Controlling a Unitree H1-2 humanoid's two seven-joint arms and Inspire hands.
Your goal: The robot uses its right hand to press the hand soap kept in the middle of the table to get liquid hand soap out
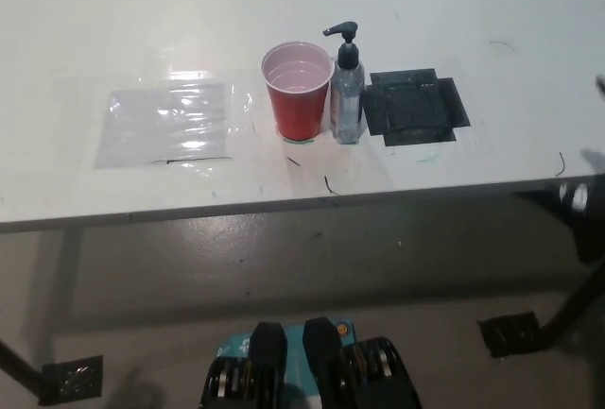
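So far only the tips of the right hand show, so I cannot tell if either hand is open or holding anything. From left: a clear plastic sheet (168, 124), a red cup (298, 90), then the soap bottle (346, 88) touching it, mid-table. It looks light and tippy. Push straight down on its black pump top (342, 31).

Right arm (588, 230) at right edge

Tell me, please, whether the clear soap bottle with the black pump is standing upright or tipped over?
Upright: the clear soap bottle with the black pump stands on its base on the white table, pump head on top, right beside the red plastic cup.
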